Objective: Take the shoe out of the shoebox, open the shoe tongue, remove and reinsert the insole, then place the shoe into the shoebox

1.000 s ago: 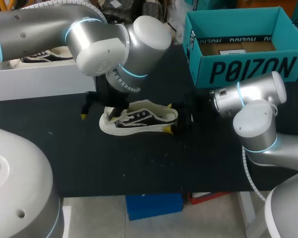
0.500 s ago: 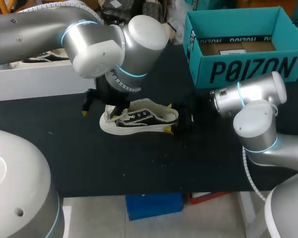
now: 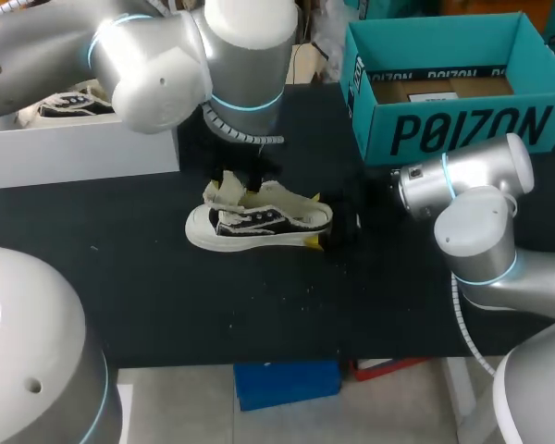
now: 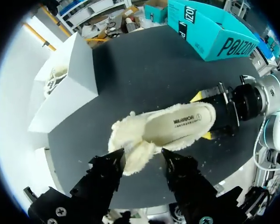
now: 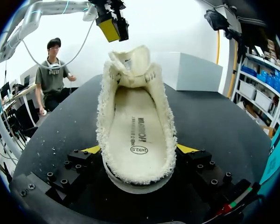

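A black-and-white sneaker (image 3: 259, 222) with fleecy cream lining lies on the black table, toe to the left. Its tongue (image 4: 139, 156) stands folded up and the insole (image 5: 137, 130) shows inside. My right gripper (image 5: 139, 149) is shut on the heel, one yellow tip against each side, and also shows as the right gripper (image 3: 316, 220) in the head view. My left gripper (image 4: 141, 161) hangs over the toe end, fingers apart on either side of the tongue. Seen from the right wrist, the left gripper (image 5: 113, 23) sits above the tongue without touching it. The teal shoebox (image 3: 444, 120) stands open at the back right.
A white box (image 3: 74, 153) with another sneaker in it stands at the back left. Bare black tabletop (image 3: 259, 305) lies in front of the shoe. My right arm's wrist (image 3: 472, 222) sits just in front of the teal box.
My left gripper swung right from beside the toe to over the tongue and its fingers drew closer together. The tongue now stands higher. The right gripper and the shoe kept still.
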`<state>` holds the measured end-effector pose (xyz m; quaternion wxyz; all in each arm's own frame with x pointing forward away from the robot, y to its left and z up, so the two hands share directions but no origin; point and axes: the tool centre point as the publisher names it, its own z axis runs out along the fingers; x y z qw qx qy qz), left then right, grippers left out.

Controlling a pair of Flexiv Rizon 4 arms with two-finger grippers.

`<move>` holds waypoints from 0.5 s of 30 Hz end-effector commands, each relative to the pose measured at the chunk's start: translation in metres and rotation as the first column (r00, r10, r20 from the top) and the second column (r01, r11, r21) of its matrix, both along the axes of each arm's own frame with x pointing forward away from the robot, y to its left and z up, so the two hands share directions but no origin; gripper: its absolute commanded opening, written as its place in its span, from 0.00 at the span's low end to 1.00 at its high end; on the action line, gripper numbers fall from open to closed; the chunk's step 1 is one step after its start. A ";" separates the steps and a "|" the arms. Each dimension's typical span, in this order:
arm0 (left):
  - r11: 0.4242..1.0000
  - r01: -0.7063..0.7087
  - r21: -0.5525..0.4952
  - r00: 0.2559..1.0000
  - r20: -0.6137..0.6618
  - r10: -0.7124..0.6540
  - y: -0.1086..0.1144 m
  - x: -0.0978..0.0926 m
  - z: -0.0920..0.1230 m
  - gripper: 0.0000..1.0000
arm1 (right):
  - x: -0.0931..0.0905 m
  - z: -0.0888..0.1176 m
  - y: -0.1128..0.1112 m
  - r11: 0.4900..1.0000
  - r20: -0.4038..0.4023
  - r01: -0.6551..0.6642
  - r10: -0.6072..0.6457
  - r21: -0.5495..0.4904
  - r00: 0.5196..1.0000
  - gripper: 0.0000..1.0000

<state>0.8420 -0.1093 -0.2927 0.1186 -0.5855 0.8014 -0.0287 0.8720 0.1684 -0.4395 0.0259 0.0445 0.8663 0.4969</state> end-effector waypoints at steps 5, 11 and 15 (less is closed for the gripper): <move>0.430 0.666 -0.609 0.507 -0.053 -0.860 -0.021 0.031 -0.005 0.00 | 0.002 -0.002 0.001 1.000 -0.001 0.001 -0.001 -0.001 1.000 0.00; 0.357 0.676 -0.645 0.444 -0.030 -0.896 -0.021 0.031 -0.005 0.00 | 0.002 -0.002 0.001 1.000 -0.001 0.001 -0.001 -0.001 1.000 0.00; 0.357 0.676 -0.645 0.444 -0.030 -0.896 -0.021 0.031 -0.005 0.00 | 0.002 -0.002 0.001 1.000 -0.001 0.001 -0.001 -0.001 1.000 0.00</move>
